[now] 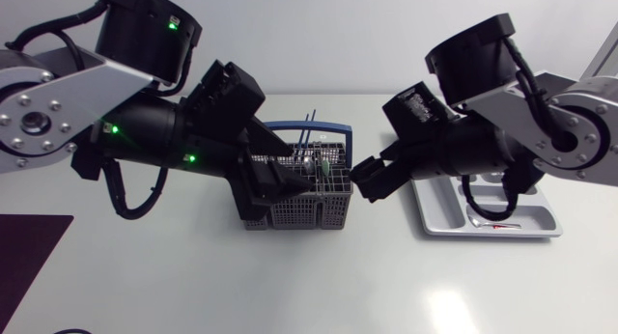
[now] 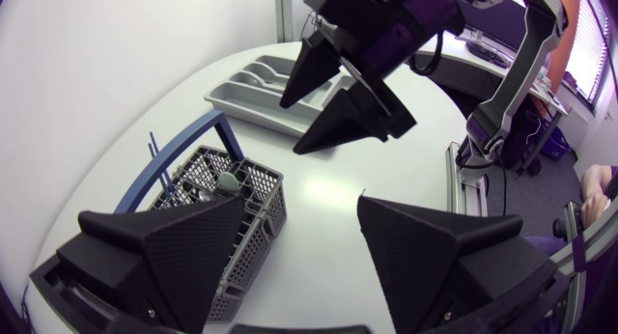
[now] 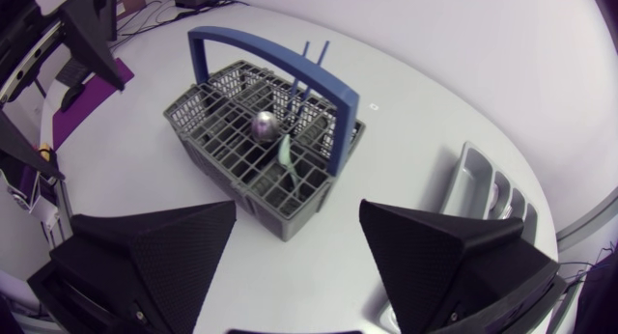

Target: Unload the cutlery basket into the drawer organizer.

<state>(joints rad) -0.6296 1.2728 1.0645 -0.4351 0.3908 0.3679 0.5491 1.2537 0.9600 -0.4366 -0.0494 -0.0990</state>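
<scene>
The grey cutlery basket (image 1: 307,197) with a blue handle (image 1: 333,131) stands mid-table. It holds a metal spoon (image 3: 266,125), a pale green utensil (image 3: 288,155) and two thin blue rods (image 3: 311,64). My left gripper (image 1: 301,184) hangs open over the basket's near left part; in its own view the gripper (image 2: 301,204) has one finger above the basket (image 2: 208,194). Just right of the basket, between it and the organizer (image 1: 541,218), my right gripper (image 1: 362,181) is open and holds nothing. Its own view shows the gripper (image 3: 298,208) with the basket (image 3: 222,151) ahead.
The grey organizer tray (image 2: 227,95) lies at the right and holds a spoon (image 1: 480,216) and a small red-marked piece (image 1: 502,225). A dark purple mat (image 1: 29,257) lies at the front left corner. One of the left gripper's fingers (image 3: 97,35) shows over the basket.
</scene>
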